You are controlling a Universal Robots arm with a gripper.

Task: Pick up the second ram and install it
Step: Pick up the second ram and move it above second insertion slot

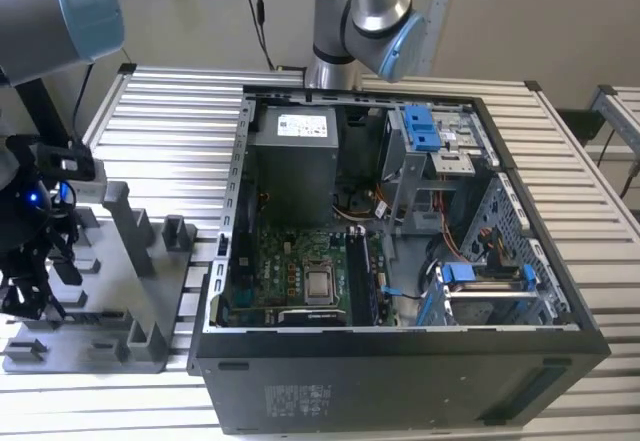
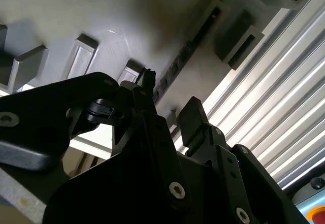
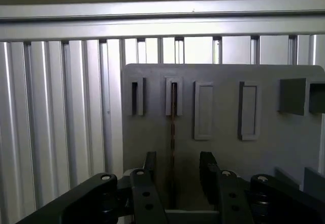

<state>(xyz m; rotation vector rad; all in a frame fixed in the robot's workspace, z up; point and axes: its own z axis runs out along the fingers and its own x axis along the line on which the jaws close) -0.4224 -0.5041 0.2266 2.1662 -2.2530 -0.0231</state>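
Far over at the exterior view's left, the black two-fingered gripper [image 1: 25, 291] hangs low above the grey plastic holder tray [image 1: 120, 346], which rests on the ribbed aluminium table [image 1: 170, 111]. The second ram, a slim dark memory stick [image 3: 172, 127], has not been lifted. It stands on its long edge in one of the tray's narrow slots.

In the first wrist view the stick shows edge-on as a thin dark line that runs straight into the gap of the gripper [image 3: 177, 163]. The fingers [image 3: 150, 165] stand parted, one on each flat face of the board, and hold nothing. Whether either pad touches it cannot be told.

The stick's long axis lies along the tray, running from between the fingertips towards the aluminium rail at the table's edge. The jaws' closing line crosses it squarely, through the board's thin dimension. The second wrist view agrees: the stick [image 2: 190, 46] is a dark strip that leads away from the gripper [image 2: 167, 94] across the tray.

Further to the exterior view's right sits the open black computer case [image 1: 400, 361] with its green motherboard [image 1: 290, 271], well apart from the gripper.
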